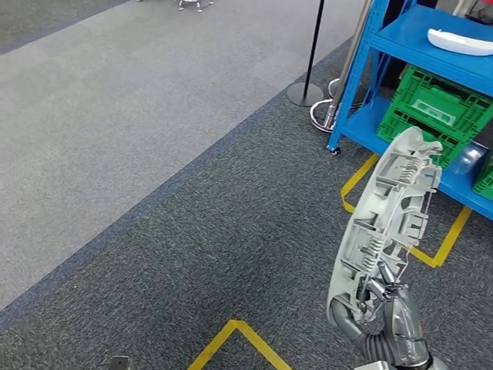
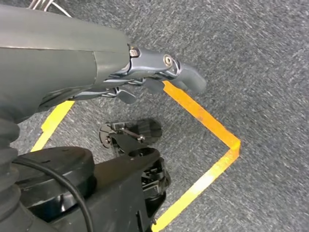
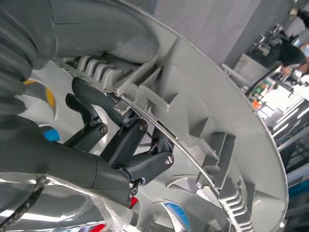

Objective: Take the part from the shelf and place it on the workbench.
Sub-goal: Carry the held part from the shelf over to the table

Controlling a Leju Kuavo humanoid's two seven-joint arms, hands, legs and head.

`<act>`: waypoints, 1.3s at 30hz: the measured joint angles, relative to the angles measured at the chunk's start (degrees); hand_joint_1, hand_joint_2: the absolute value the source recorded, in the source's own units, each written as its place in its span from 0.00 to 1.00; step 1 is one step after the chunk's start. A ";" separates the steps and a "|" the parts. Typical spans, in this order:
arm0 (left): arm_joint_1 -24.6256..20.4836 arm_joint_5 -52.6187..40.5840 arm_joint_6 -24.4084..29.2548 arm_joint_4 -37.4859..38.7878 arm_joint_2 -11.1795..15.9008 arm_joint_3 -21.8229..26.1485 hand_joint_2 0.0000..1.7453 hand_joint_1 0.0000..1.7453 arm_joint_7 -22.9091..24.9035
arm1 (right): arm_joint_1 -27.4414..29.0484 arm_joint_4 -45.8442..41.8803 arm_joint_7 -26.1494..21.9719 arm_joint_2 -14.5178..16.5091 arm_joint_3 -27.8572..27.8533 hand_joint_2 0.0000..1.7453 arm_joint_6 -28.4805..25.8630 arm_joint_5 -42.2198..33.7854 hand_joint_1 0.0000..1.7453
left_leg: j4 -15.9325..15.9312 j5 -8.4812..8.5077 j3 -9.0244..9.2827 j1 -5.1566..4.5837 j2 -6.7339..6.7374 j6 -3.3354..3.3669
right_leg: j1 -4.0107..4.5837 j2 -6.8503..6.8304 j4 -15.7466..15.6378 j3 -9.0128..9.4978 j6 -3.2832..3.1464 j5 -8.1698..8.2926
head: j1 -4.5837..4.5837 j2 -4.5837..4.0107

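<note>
The part is a round grey plastic wheel cover point(image 1: 387, 223) with ribs and a wire ring on its back. My right hand point(image 1: 401, 320) grips it by its lower rim and holds it upright at the lower right of the head view, in front of the blue shelf point(image 1: 430, 38). Close up, the dark fingers point(image 3: 123, 140) hook around the rim of the wheel cover point(image 3: 218, 111). My left hand point(image 2: 160, 72) hangs over the carpet, fingers loosely extended and holding nothing.
The blue shelf holds green crates point(image 1: 441, 108) on its low level and a white part point(image 1: 459, 42) above. Yellow floor tape point(image 1: 441, 247) marks the carpet before it. A black stanchion point(image 1: 306, 85) stands left of the shelf. Grey carpet stretches away to the left.
</note>
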 joint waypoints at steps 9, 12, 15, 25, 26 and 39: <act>-0.32 -0.73 -0.49 0.02 -0.66 -0.85 1.00 0.00 0.09 | -0.05 -0.72 0.16 -1.22 -1.37 1.00 1.49 0.54 1.00 | -0.95 0.51 1.03 0.27 -6.25 1.45 | -0.31 7.38 12.50 -7.01 0.47 -3.28 | 0.48 0.00; -0.42 -0.76 -0.78 0.02 -0.59 -0.88 1.00 0.00 0.09 | -0.80 -0.68 0.20 -1.29 -1.49 1.00 2.73 1.20 1.00 | 0.31 -0.06 0.49 0.38 -8.55 0.56 | -0.94 10.83 2.75 -2.79 0.71 0.93 | 0.55 0.01; -0.24 -0.68 -1.15 0.02 -0.25 -0.87 1.00 0.00 0.08 | -2.22 -0.59 0.47 -1.28 -1.35 1.00 4.13 2.15 1.00 | 0.76 0.06 -0.36 0.51 -10.36 -0.16 | -0.96 11.06 1.71 -1.97 0.08 0.65 | 0.53 0.01; 0.57 0.46 -3.11 0.02 1.57 -0.72 1.00 0.00 -0.28 | -9.45 1.23 1.57 -0.20 0.59 1.00 8.21 4.05 1.00 | 10.55 -2.09 -5.74 -0.10 -2.13 -0.18 | 0.11 3.30 1.31 -0.89 -1.83 -0.02 | -0.31 0.00; 0.58 0.46 -3.13 0.02 1.84 -0.70 1.00 0.00 -0.28 | -9.89 1.35 1.62 -0.09 0.74 1.00 8.28 4.11 1.00 | 6.53 -0.56 -3.75 -0.70 -0.84 0.58 | 0.25 2.59 1.23 -0.67 -1.81 -0.16 | -0.28 0.00; 0.77 0.53 -3.29 0.02 2.41 -0.54 1.00 0.00 -0.48 | -11.72 2.79 1.73 0.24 1.68 1.00 8.48 4.26 1.00 | -1.82 1.56 0.59 -0.48 -5.77 2.32 | 0.00 7.17 14.10 -7.99 0.48 -4.31 | 0.08 0.00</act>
